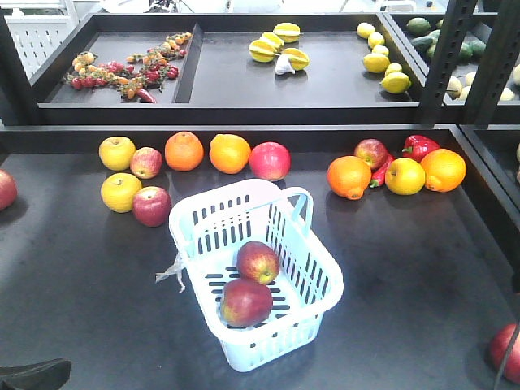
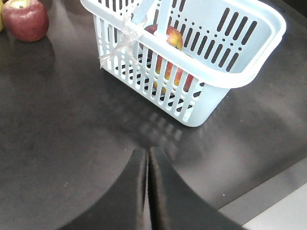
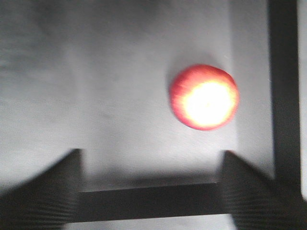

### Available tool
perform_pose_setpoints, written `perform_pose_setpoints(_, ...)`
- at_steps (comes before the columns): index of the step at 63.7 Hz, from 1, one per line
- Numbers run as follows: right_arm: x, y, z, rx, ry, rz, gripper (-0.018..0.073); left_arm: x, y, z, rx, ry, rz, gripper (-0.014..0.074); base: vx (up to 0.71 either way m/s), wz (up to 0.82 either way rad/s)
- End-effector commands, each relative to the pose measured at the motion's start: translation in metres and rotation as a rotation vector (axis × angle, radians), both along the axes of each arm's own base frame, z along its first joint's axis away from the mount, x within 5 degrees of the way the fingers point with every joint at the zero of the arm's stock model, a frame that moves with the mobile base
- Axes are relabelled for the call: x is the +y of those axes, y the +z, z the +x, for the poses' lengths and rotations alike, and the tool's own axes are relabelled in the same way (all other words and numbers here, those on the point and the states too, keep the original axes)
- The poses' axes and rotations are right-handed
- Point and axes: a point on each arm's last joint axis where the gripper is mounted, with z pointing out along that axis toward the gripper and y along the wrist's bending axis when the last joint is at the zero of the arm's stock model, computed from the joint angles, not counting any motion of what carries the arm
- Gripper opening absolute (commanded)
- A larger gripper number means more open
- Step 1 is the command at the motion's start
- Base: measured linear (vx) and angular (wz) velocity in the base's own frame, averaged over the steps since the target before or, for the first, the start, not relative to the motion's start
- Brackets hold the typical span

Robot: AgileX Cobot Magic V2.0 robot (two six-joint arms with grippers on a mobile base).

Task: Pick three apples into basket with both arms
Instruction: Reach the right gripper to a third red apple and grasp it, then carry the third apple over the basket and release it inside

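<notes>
No text, label, brand, number or sign can be read in any of the three views (the right wrist view is also blurred, so small print there could not be seen anyway).

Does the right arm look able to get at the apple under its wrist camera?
Probably yes: the right gripper stands open, the apple lies alone just ahead, nothing between.
</notes>
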Motion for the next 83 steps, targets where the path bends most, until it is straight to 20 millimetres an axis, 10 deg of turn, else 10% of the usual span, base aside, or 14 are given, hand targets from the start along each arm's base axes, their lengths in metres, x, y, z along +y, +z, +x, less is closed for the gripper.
perform_pose_setpoints(1, -0.006, 0.003, 0.006, -0.044, -0.001, -0.037, 0.0711, -0.002, 0.013, 0.005, -0.067, 0.021, -0.056, -0.0006, 0.00, 0.00)
perform_pose_setpoints(83, -0.034, -0.141, 0.047, 0.244, -0.073, -0.079, 0.0645, -0.002, 0.013, 0.005, -0.066, 0.021, -0.058, -0.0006, 0.00, 0.00)
